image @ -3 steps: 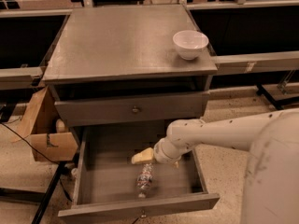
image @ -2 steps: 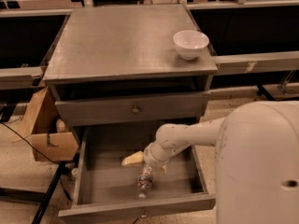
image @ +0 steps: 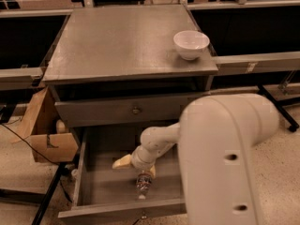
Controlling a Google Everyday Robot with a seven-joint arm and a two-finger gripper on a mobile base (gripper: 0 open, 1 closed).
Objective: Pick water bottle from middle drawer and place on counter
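The water bottle lies on the floor of the open middle drawer, near its front, with its cap toward the front wall. My gripper is inside the drawer, right over the bottle's far end. Its fingers look open: one cream finger sticks out to the left and the other sits beside the bottle. I cannot tell whether it touches the bottle. The grey counter is above the drawers.
A white bowl stands at the counter's right edge. A shut drawer front with a round knob is just above the open drawer. A cardboard box sits on the floor at the left. My arm's large white link fills the lower right.
The gripper has moved left and toward the drawer's front, down to the bottle. The arm has swung closer to the camera. The bottle has not moved.
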